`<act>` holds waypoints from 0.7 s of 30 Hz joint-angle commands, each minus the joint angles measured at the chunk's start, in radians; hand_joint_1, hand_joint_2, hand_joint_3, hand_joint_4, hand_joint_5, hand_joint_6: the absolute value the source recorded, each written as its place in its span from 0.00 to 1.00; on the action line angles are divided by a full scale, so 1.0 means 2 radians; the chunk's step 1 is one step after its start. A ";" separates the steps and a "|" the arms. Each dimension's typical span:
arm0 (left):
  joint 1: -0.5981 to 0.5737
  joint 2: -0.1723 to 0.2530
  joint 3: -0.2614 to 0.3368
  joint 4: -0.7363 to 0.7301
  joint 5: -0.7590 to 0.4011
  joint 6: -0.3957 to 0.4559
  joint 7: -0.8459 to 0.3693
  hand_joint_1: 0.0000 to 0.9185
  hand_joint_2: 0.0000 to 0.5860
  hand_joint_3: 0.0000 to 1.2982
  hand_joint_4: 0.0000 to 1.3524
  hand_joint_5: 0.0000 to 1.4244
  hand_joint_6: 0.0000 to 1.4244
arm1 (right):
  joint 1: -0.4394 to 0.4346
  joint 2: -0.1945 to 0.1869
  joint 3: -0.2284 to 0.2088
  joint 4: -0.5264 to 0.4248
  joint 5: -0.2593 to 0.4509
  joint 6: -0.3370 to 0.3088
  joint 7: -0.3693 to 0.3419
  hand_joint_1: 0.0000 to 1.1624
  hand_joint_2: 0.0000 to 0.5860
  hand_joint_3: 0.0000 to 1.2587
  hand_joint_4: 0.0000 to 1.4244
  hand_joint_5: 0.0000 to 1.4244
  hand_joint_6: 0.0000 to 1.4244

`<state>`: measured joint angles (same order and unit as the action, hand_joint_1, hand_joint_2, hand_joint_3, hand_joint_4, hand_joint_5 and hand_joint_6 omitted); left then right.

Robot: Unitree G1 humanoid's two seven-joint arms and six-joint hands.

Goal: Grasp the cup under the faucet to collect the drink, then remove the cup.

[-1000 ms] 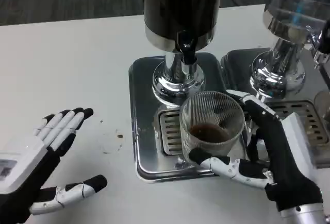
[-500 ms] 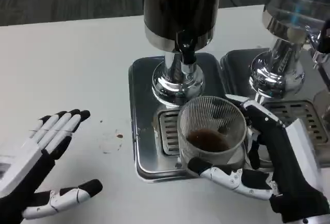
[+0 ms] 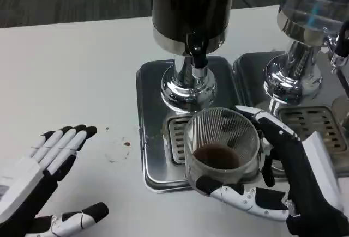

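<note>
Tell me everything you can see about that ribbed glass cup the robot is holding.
The cup is clear, with fine upright ribs around its wall, and looks like glass or plastic. It stands upright and open-topped, with a shallow pool of dark drink at the bottom. It sits over the slotted grille at the front of the silver drip tray, just in front of the black faucet. The right hand holds it, with fingers wrapped around its near side and others behind.

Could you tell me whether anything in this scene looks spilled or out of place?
Yes: small brown spots mark the white table at, left of the drip tray; they look like drips. The cup, in the right hand, looks upright with drink inside.
</note>
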<state>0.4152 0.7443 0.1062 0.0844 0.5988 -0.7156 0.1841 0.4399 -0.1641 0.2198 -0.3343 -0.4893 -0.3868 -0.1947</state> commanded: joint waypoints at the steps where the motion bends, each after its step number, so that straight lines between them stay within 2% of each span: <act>1: 0.010 -0.004 0.005 -0.009 0.003 0.002 -0.003 0.00 0.30 0.00 0.00 0.00 0.00 | -0.002 0.003 0.003 -0.019 0.005 -0.019 0.003 0.79 0.24 0.48 0.50 0.68 0.95; 21: 0.021 -0.007 0.019 -0.024 0.009 0.002 -0.003 0.00 0.31 0.00 0.00 0.00 0.00 | 0.007 0.004 0.003 -0.029 0.019 -0.013 0.020 0.78 0.24 0.49 0.51 0.69 0.95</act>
<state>0.4489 0.7347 0.1376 0.0467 0.6019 -0.7129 0.1841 0.4560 -0.1644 0.2257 -0.3597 -0.4714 -0.3870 -0.1565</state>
